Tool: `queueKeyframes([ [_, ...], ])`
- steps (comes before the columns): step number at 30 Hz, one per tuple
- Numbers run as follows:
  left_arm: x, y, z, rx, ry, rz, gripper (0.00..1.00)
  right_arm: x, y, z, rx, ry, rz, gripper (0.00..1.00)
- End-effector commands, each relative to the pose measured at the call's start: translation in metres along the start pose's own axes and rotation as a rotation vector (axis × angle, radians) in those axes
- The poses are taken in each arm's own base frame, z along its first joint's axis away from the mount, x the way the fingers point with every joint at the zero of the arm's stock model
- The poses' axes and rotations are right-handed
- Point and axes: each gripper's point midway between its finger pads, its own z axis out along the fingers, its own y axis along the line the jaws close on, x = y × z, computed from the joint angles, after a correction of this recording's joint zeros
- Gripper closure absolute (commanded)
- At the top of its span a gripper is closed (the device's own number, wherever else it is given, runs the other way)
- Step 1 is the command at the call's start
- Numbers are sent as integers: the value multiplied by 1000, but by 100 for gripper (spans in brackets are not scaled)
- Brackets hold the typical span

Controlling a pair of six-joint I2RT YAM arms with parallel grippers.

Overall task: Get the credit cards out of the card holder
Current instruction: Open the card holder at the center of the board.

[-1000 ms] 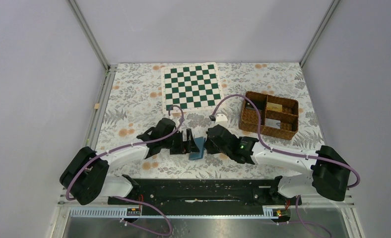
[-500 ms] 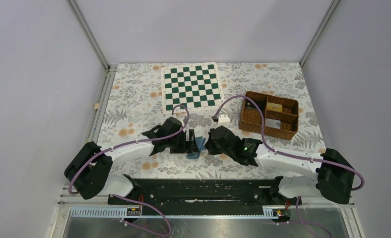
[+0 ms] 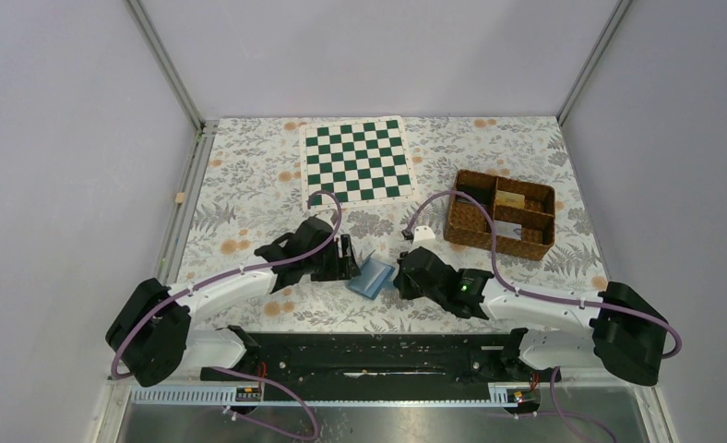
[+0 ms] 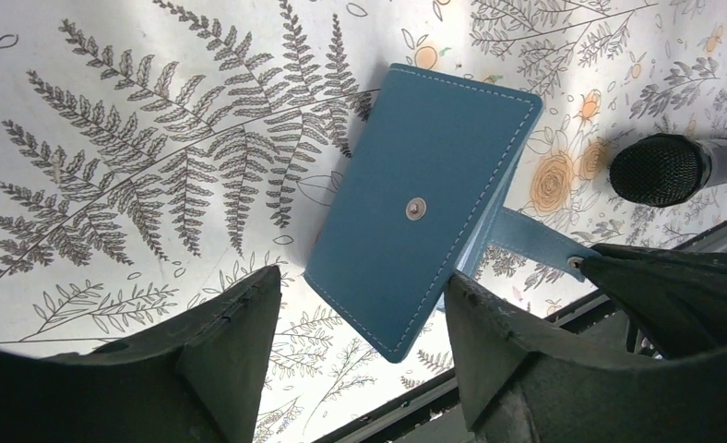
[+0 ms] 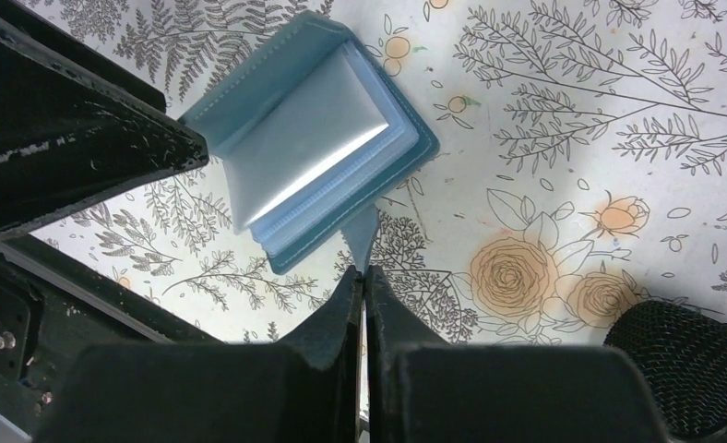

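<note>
1. The right claw (image 5: 362, 277), nearest, has its jaws together on the strap tab of the card holder (image 5: 314, 175), which sits half open between both arms.
2. The left claw (image 4: 360, 281) gapes apart, empty, just left of it.
3. Wicker basket (image 3: 494, 245) far right.

holder (image 3: 372, 277) on table (image 3: 249, 185) by near edge, mid; left gripper (image 3: 349, 260) just left, right gripper (image 3: 400, 277) touching its right side. board (image 3: 355, 161) at far edge, basket (image 3: 501, 214) toward right edge.

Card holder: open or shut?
Partly open: the holder gapes, light-blue pockets showing; right gripper pinches its strap.
</note>
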Motion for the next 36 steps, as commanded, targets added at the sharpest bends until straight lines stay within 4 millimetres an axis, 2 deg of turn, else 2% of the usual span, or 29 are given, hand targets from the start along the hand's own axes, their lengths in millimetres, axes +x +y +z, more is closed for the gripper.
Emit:
queueKeyframes([
  [1, -7, 9, 1, -66, -31, -1, 37, -13, -5, -3, -9, -63, -13, 100],
  [7, -20, 31, -7, -177, -106, -38, 50, -10, -12, -1, -41, -64, -22, 100],
  [12, -18, 61, -11, -251, -139, -109, 52, -7, -13, -1, -92, -70, -44, 100],
  [16, -14, 63, -13, -239, -130, -125, 49, -8, -10, 0, -117, -73, -84, 100],
  [21, -30, 60, -32, -265, -177, -105, 44, -16, -8, -5, -129, -95, -94, 100],
  [26, -49, 36, -56, -189, -235, -104, 44, -36, 4, -19, -160, -129, -109, 100],
  [30, -62, 22, -73, -110, -320, -105, 44, -43, 10, -23, -178, -142, -125, 100],
  [32, -64, -2, -79, 30, -332, -73, 46, -42, 11, -21, -177, -130, -130, 100],
  [34, -60, -46, -89, 260, -300, -9, 47, -42, 12, -20, -178, -124, -128, 100],
  [36, -53, -71, -93, 371, -264, 31, 47, -42, 14, -19, -185, -127, -121, 100],
])
